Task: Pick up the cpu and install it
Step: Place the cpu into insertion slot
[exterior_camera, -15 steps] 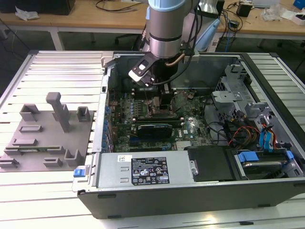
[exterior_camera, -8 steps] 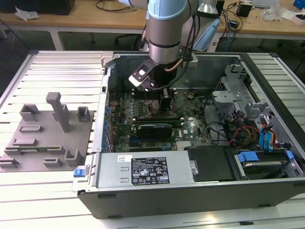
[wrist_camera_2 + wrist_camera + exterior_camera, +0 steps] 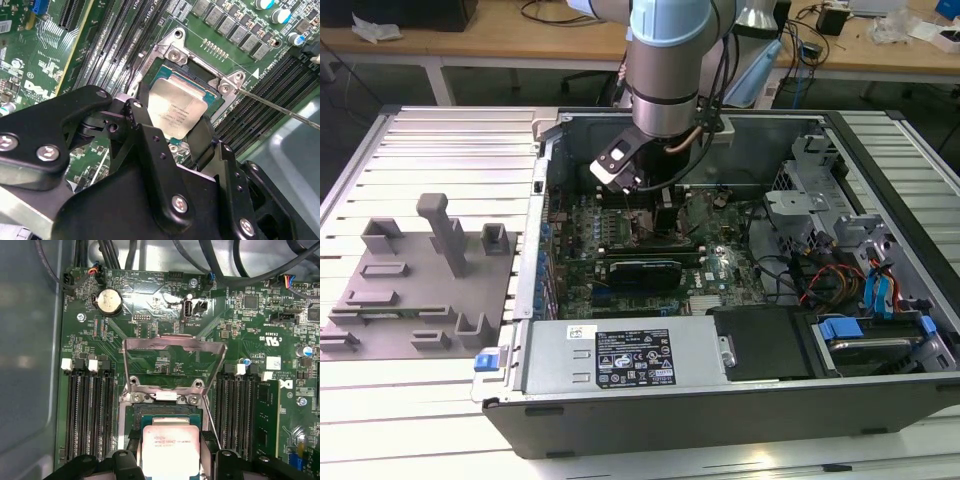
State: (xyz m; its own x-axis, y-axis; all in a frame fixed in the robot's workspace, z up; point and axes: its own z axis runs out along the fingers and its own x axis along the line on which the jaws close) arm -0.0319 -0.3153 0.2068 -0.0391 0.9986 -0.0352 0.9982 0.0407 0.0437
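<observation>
1. The black two-fingered gripper (image 3: 175, 114) is set narrow, its fingers (image 3: 142, 112) pressed against opposite edges of the small, flat, square, silvery-topped cpu (image 3: 175, 107).
2. The cpu lies between the fingertips, directly over the black metal-framed socket (image 3: 170, 412). I cannot tell whether it is seated.
3. It is probably light, rigid and smooth-topped, with a fragile underside, so hold it by the side edges and keep it level.

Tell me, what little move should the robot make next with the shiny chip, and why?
Probably lower the cpu gently straight down. In the first wrist view the fingers seem to hold it just over the open socket, with the metal frame flipped up out of the way.
</observation>
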